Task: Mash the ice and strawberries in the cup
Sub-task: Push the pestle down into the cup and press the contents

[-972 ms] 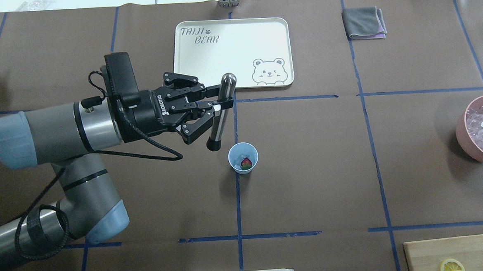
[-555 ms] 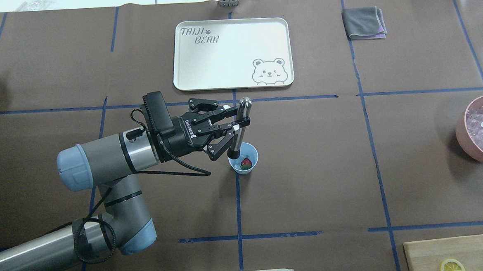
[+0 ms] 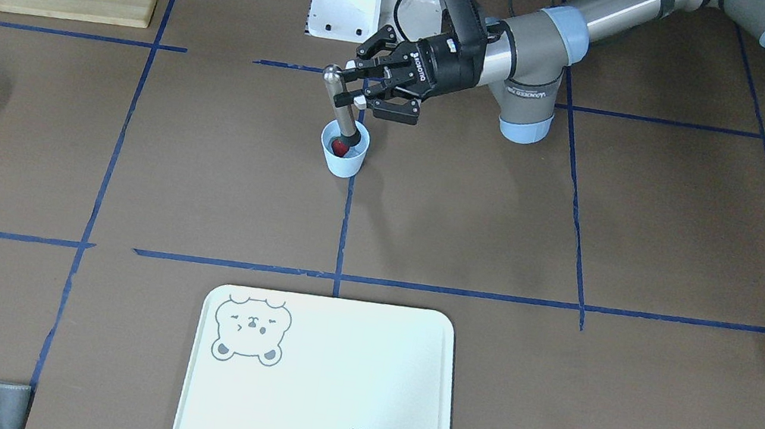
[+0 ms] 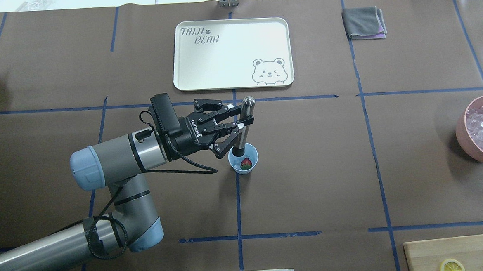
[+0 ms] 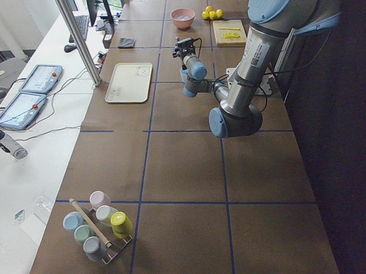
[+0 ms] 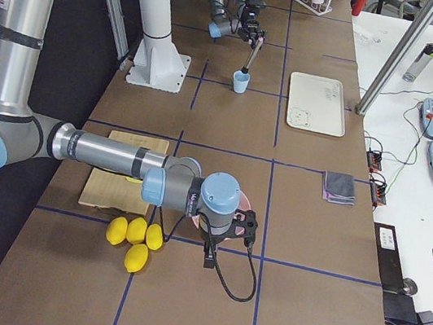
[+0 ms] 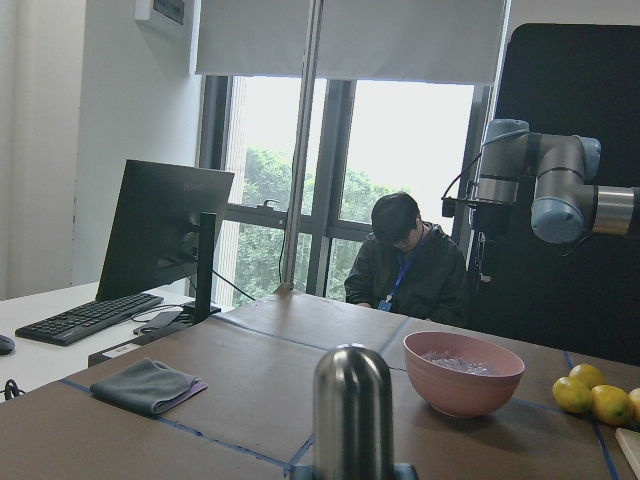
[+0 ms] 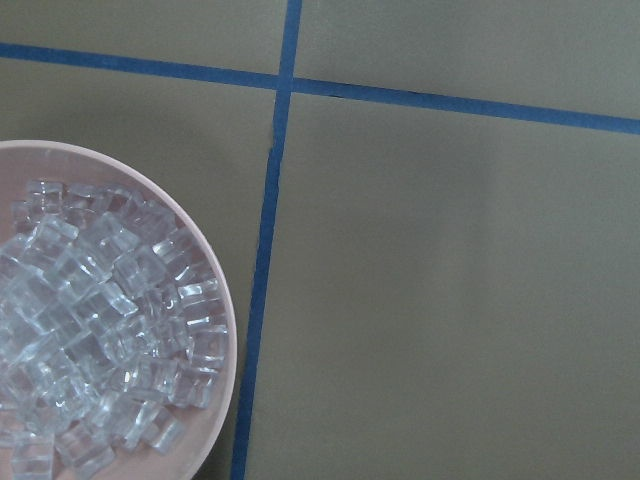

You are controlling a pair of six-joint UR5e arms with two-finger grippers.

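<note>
Standing within cup (image 4: pixel 256 159) rim, muddler (image 4: pixel 241 137) flanks strawberry (image 4: pixel 246 163).

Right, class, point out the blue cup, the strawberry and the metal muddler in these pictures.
blue cup (image 3: pixel 343 165): exterior front-facing view, on its outer wall.
strawberry (image 4: pixel 246 163): overhead exterior view, on its red flesh inside the cup.
metal muddler (image 4: pixel 242 136): overhead exterior view, on the shaft just above the cup.

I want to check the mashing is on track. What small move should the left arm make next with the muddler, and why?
Probably nudge the muddler slightly toward the robot and press down. The left gripper clamps it with its tip inside the cup, but the strawberry beside the tip looks whole, so the tip seems off the fruit.
</note>
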